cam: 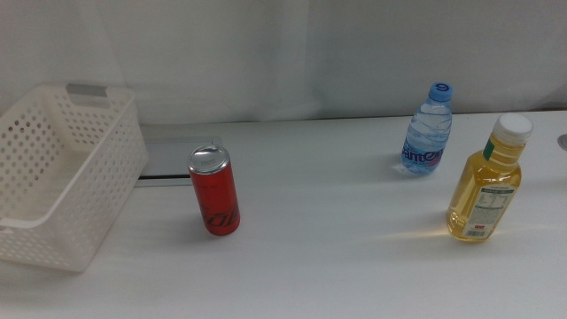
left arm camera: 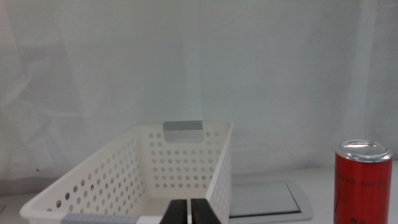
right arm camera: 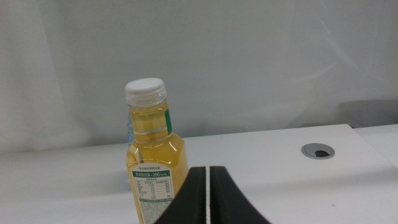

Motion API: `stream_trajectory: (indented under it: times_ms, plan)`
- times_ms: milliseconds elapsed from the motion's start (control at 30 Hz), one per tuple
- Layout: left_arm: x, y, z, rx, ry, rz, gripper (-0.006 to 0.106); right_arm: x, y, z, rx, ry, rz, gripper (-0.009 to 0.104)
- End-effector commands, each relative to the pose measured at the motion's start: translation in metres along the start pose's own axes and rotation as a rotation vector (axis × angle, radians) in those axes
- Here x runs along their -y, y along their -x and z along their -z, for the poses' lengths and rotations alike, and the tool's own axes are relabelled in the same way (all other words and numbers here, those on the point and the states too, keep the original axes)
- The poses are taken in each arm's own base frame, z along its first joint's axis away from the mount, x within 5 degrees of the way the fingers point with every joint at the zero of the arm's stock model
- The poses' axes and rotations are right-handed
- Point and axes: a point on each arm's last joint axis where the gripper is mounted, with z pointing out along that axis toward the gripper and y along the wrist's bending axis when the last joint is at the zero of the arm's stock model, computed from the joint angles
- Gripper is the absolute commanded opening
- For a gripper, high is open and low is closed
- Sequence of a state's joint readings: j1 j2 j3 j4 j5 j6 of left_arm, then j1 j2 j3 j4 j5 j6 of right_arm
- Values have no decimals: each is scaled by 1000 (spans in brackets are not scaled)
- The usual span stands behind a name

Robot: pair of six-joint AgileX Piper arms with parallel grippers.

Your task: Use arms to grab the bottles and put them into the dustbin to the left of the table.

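Visible only from the middle view: all three drinks at once, namely red can (cam: 213, 190) upright just beside the white basket (cam: 84, 177) at the table's left edge, small water bottle (cam: 428, 130) farther back on the right, yellow-liquid bottle (cam: 489, 180) nearer and right of it, all well apart from the can. No arms there. Shown from the left wrist: basket's perforated wall (left arm camera: 180, 165) and grey handle strip (left arm camera: 183, 131) straight ahead, grey hatch (left arm camera: 264, 199) and the can (left arm camera: 363, 180) off to one side, with left gripper (left arm camera: 189, 211) shut, jaws pressed together on nothing. Shown from the right wrist: a round grey grommet (right arm camera: 318, 150) in the white tabletop (right arm camera: 267, 155), and the yellow bottle (right arm camera: 152, 174) close ahead; right gripper (right arm camera: 208, 196) likewise closed and empty. Behind everything, pale wrinkled curtain (cam: 283, 53). Both grippers held raised and level, facing across the table.
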State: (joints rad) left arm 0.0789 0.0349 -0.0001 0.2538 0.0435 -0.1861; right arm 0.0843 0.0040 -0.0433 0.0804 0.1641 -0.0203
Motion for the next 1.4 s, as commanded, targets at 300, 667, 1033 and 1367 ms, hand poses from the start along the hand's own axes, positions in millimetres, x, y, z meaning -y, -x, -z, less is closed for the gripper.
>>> stream_trajectory:
  times_ms: [300,667,1033,1367]
  plan:
    - [2,-5,-1,43,-16,84,-3,0,1,3,49,-4,22,-3]
    - [2,-5,-1,38,-17,163,13,0,4,3,86,0,-21,41]
    - [2,-6,-1,31,-18,345,93,0,6,3,99,0,-29,103]
    - [-2,35,1,72,-5,309,93,0,6,3,100,0,-29,103]
